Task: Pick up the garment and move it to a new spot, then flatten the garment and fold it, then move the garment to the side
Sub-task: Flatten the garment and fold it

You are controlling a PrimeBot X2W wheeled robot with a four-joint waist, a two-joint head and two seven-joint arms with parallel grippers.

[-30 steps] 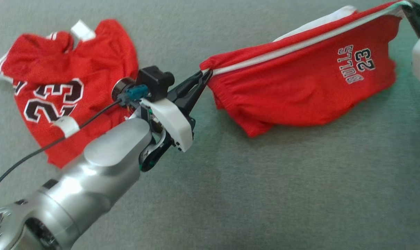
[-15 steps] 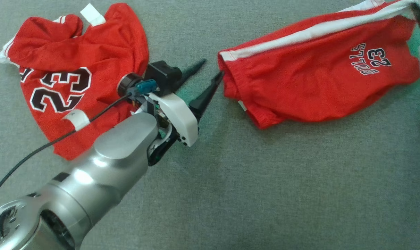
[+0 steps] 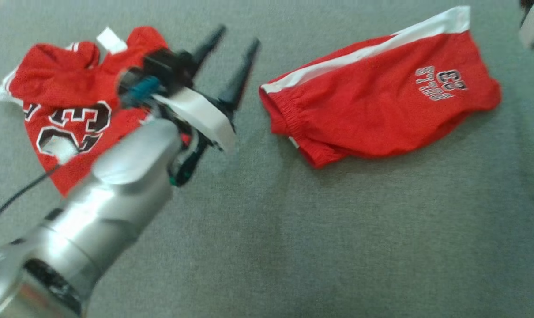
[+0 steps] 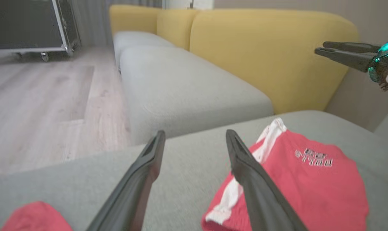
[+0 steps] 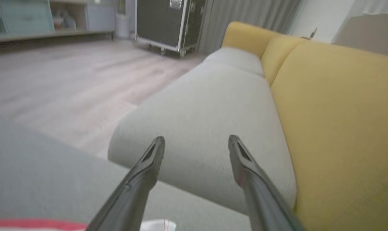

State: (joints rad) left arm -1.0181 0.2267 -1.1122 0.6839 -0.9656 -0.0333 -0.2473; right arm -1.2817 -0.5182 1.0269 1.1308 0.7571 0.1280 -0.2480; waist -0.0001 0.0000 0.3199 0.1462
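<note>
Just right of the left claw (image 3: 237, 36), the red shorts (image 3: 373, 110) lie rumpled on the grey sofa seat (image 3: 293, 243) — waistband bunched, lower edge doubled over. Flattening risks dragging the whole garment or pressing that fold in; a careless sweep could snag the red jersey (image 3: 73, 88) behind the left claw. Left claw and right claw (image 5: 196, 141), the latter near the shorts' far end, gape wide, gripping and touching nothing.

Silver forearm (image 3: 112, 198); white-backed left tool (image 3: 239, 35); black cable (image 3: 15, 201).
</note>
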